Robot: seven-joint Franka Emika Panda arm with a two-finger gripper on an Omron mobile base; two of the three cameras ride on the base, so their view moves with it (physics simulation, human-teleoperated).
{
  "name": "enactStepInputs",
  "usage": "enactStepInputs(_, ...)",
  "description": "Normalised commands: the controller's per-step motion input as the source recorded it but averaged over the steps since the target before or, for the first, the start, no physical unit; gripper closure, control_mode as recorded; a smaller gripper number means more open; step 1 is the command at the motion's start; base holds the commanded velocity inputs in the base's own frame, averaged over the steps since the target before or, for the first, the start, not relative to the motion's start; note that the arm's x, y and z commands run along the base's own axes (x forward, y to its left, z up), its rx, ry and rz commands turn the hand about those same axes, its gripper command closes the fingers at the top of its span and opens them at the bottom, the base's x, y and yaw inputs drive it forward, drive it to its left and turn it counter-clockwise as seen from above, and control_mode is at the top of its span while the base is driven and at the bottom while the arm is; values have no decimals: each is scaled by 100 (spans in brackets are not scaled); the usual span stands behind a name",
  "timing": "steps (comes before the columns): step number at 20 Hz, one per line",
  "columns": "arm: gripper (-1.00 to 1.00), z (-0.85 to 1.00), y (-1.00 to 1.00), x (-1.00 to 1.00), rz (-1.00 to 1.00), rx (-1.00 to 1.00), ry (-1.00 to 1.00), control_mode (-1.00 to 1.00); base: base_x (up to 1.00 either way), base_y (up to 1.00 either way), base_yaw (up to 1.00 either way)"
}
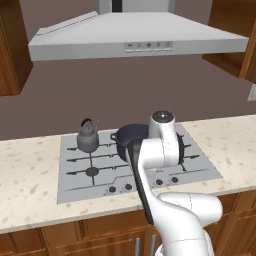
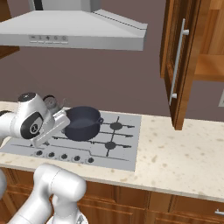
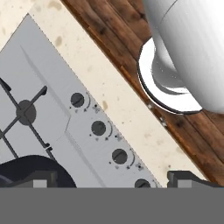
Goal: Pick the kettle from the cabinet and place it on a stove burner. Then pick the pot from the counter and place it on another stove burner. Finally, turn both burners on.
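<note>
Gripper (image 3: pixel 111 179): spread wide, holding nothing; the two dark fingertips (image 3: pixel 41 180) far apart at the bottom of the hand view, aimed down at the front strip of the cooktop.
Pot (image 2: pixel 82 122): wide, dark blue-grey, lidless; sat on the middle burner of the cooktop, just behind the gripper; dark rim seen beside one fingertip in the hand view, not between the tips.
Kettle (image 1: pixel 88 138): small, grey, black arched handle, upright; stood on a back burner, beyond the gripper and off to its left, apart from the pot.
Burners (image 2: pixel 110 145): black discs under thin grate lines; two free ones to the gripper's right in the right base view, one of them ahead of the tips in the hand view.
Cooktop (image 1: pixel 70 190): flat, silver-grey; lay directly under the gripper.
Knobs (image 3: pixel 99 128): small, dark, round, in a row along the cooktop's front edge; ran across the space ahead of the open tips, none touched.
Counter (image 2: pixel 175 162): beige speckled stone around the cooktop; narrow front band just past the knobs from the gripper.
Cabinet (image 2: pixel 186 61): brown wood, door swung open, long slim silver handle; well above and to the right of the gripper.
Range hood (image 1: pixel 135 37): grey, high over the gripper and the cooktop.
Lower cupboards (image 1: pixel 65 235): brown wood, below the counter edge, nearer the base than the gripper.
</note>
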Motion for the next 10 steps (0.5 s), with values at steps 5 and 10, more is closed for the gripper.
enactStepInputs(5, -100, -1, 13, 0, -11, 3, 0, -100, 0, 0, 0)
enactStepInputs(10, -100, 0, 0, 0, 2, 3, 0, -100, 0, 0, 0)
